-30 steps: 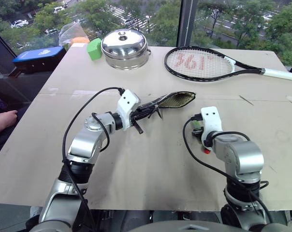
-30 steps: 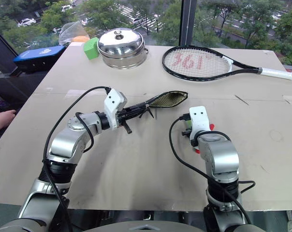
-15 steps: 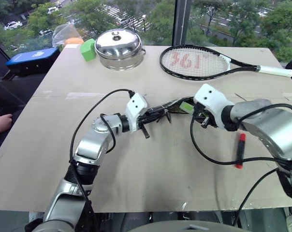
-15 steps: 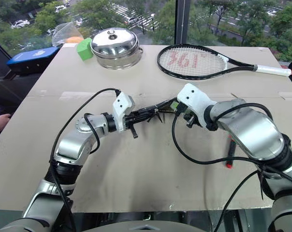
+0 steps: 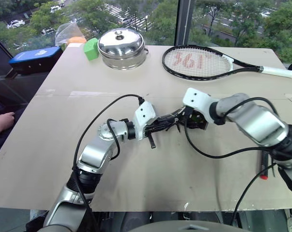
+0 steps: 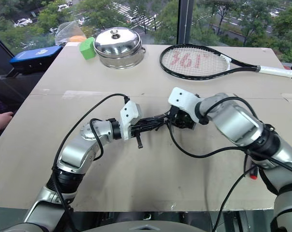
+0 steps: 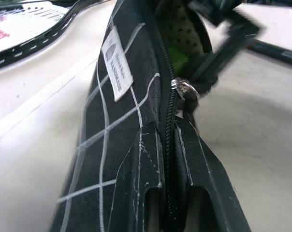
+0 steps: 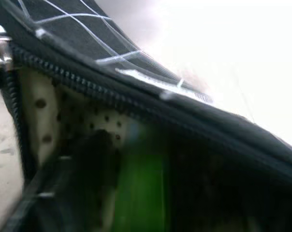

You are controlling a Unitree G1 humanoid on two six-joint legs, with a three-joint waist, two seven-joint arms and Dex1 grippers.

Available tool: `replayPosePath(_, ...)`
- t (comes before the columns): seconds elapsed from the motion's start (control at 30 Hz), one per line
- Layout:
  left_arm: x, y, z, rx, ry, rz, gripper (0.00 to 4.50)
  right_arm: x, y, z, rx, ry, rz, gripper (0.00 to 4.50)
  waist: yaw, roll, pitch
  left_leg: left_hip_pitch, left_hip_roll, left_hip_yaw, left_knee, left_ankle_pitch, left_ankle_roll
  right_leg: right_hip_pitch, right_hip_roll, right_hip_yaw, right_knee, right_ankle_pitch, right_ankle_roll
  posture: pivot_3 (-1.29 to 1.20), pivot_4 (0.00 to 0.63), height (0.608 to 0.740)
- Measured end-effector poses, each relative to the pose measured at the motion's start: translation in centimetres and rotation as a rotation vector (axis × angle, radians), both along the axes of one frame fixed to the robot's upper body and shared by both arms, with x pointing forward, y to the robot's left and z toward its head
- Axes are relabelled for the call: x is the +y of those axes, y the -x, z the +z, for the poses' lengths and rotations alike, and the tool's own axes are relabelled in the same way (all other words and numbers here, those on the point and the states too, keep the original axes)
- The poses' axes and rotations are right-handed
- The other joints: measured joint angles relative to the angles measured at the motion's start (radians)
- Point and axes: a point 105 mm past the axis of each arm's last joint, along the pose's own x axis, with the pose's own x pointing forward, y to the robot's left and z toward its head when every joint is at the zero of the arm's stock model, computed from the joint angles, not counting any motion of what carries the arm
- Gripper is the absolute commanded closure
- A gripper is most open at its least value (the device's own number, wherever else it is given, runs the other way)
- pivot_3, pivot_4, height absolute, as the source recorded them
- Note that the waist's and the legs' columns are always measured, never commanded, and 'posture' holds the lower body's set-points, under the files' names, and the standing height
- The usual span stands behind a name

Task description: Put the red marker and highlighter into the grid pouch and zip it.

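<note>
My left gripper [image 5: 165, 125] is shut on the zipper end of the grid pouch [image 5: 171, 119], holding it edge-up above the table. In the left wrist view the fingers [image 7: 146, 164] clamp the pouch [image 7: 112, 121] just below the zipper slider [image 7: 182, 89]. The pouch's far end gapes open. My right gripper [image 5: 193, 119] sits at that mouth, its fingers spread. The light green highlighter [image 7: 180, 60] lies inside the pouch, and it shows again in the right wrist view [image 8: 141, 188]. The red marker [image 5: 264, 175] lies on the table at the near right, partly hidden behind my right arm.
A tennis racket [image 5: 199, 63], a lidded steel pot [image 5: 123, 47] and a green block [image 5: 92, 48] stand along the far side of the table. A blue box [image 5: 37, 57] and a plastic bag [image 5: 71, 34] are at the far left corner. A person's hand [image 5: 3, 120] rests beyond the left edge.
My right gripper rose from the near-right table to the pouch mouth with the highlighter, which now lies inside the pouch. The left gripper drew the pouch slightly right. The marker stays on the table.
</note>
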Motion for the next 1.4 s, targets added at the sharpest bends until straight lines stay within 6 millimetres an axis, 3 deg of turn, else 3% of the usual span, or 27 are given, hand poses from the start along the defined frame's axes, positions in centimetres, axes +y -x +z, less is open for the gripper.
replayPosePath(0.07,-0.2,-0.2,0.3,-0.002,0.011,0.004,4.5,-1.4,2.0,0.9,0.07,-0.11,-0.025,0.1,0.013,0.0,0.0,-0.001,0.0,-0.003,0.0,0.0,0.0,0.0,0.0,-0.003,-0.001,0.0,0.0,0.0,0.15,0.74)
replayPosePath(0.1,-0.6,-0.5,0.9,-0.012,0.022,-0.004,4.5,-2.4,4.2,2.0,0.103,-0.192,-0.029,0.1,0.016,-0.001,0.0,-0.001,0.0,-0.004,0.0,0.0,0.0,0.002,-0.001,-0.004,-0.001,0.0,0.0,0.0,0.15,0.74)
replayPosePath(0.23,-2.3,-0.4,1.8,-0.031,0.038,-0.062,4.5,-4.8,7.7,1.7,0.091,-0.298,-0.089,0.1,0.02,-0.001,-0.001,0.001,0.0,-0.004,0.002,-0.001,0.002,0.004,-0.002,-0.005,-0.002,0.0,-0.001,0.0,0.15,0.74)
replayPosePath(0.4,-4.2,0.2,1.6,-0.028,0.039,-0.139,4.5,-5.9,9.6,1.0,0.003,-0.425,-0.226,0.1,0.007,0.0,0.0,0.003,0.0,-0.002,0.002,-0.001,0.002,0.004,0.0,-0.001,0.001,-0.001,-0.001,0.0,0.15,0.74)
replayPosePath(0.53,-4.4,0.3,1.7,-0.052,0.05,-0.163,4.5,-5.9,9.5,1.1,-0.02,-0.456,-0.266,0.1,0.009,0.0,-0.001,0.004,0.0,-0.002,0.002,-0.001,0.002,0.003,0.001,0.0,0.001,-0.002,-0.005,0.0,0.15,0.74)
replayPosePath(0.73,-4.2,-0.3,2.0,-0.137,0.011,-0.156,4.5,-5.0,7.8,1.4,-0.094,-0.355,-0.293,0.1,0.009,0.0,0.0,0.002,-0.001,-0.002,0.001,-0.001,0.002,0.003,0.001,0.001,0.0,-0.003,-0.005,0.0,0.15,0.74)
replayPosePath(0.9,-3.6,-1.1,1.8,-0.152,-0.043,-0.099,4.5,-3.4,6.6,2.6,-0.165,-0.25,-0.212,0.1,0.012,0.0,0.0,0.002,0.0,-0.002,0.001,-0.001,0.002,0.003,0.001,0.0,0.0,-0.003,-0.004,0.0,0.15,0.74)
replayPosePath(1.1,-3.3,-2.5,3.3,-0.096,0.025,0.001,4.5,-3.4,7.3,0.9,-0.152,0.007,-0.063,0.1,0.01,-0.002,0.001,0.001,-0.001,-0.002,0.001,-0.001,0.002,0.003,0.0,0.001,-0.002,-0.001,0.0,0.0,0.15,0.74)
replayPosePath(1.27,-3.2,-2.6,4.0,-0.087,0.061,0.003,4.5,-4.2,6.3,0.5,-0.19,0.042,-0.073,0.1,0.01,-0.004,0.002,0.001,0.0,-0.002,0.001,-0.001,0.002,0.003,0.001,0.001,-0.002,-0.001,0.0,0.0,0.15,0.74)
replayPosePath(1.4,-3.0,-2.6,3.9,-0.1,0.032,-0.001,4.5,-3.4,6.1,1.3,-0.267,0.035,-0.01,0.1,0.01,-0.004,0.002,0.002,0.0,-0.002,0.001,-0.001,0.001,0.003,0.002,0.001,-0.002,-0.001,0.001,0.0,0.15,0.74)
